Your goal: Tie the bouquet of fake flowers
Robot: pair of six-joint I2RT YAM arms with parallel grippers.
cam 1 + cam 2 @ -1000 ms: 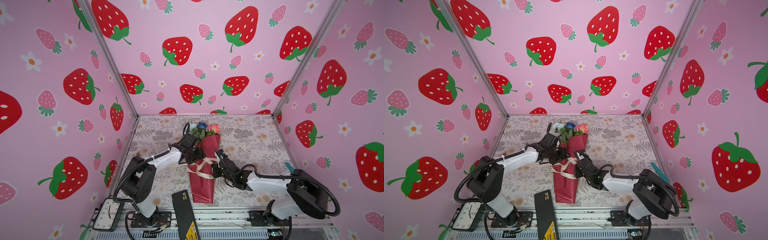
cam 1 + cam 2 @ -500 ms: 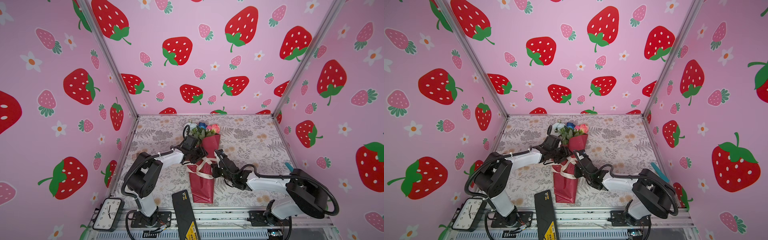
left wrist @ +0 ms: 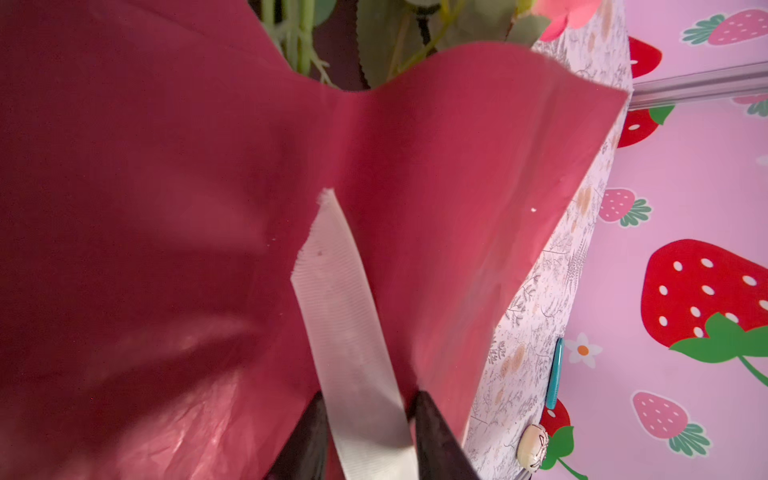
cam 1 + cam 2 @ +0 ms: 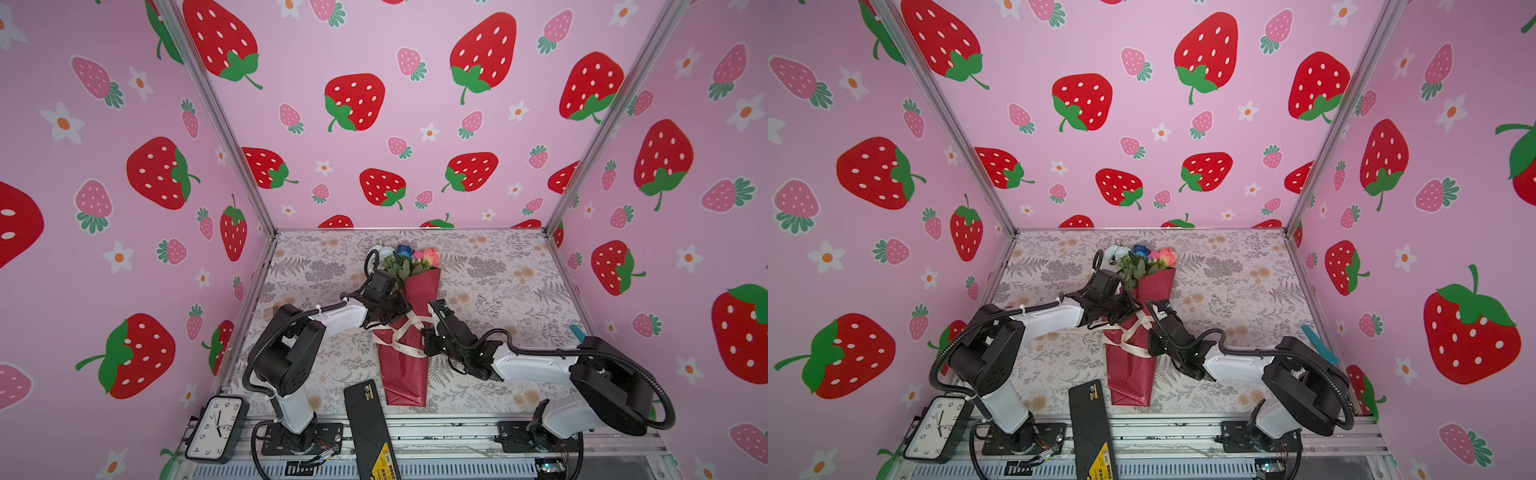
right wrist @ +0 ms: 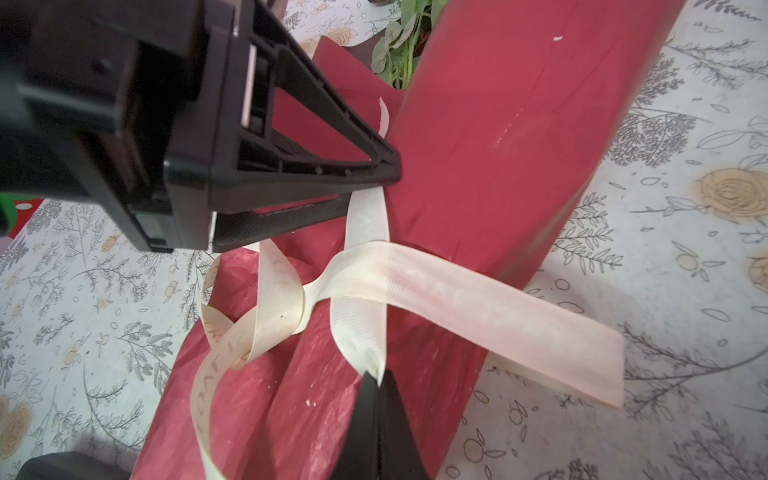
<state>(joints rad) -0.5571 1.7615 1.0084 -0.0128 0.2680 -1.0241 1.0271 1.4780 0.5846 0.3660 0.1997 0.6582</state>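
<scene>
On the table (image 4: pixel 498 291), red-wrapped bouquet (image 4: pixel 405 365), ribbon (image 5: pixel 436 286) loosely knotted.

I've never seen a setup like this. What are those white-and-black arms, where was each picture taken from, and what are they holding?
These are two robot arms mounted at the near edge of the floral-patterned table. Two pictures look down from two overhead cameras; the two close-ups come from cameras on the arms' wrists. On the table lies a bouquet of fake flowers in dark red paper, with a cream ribbon crossed round it. Each arm ends in a pincer, its end effector: the left end effector pinches one ribbon tail, the right end effector the same one further down. A clock sits at the front corner.
</scene>
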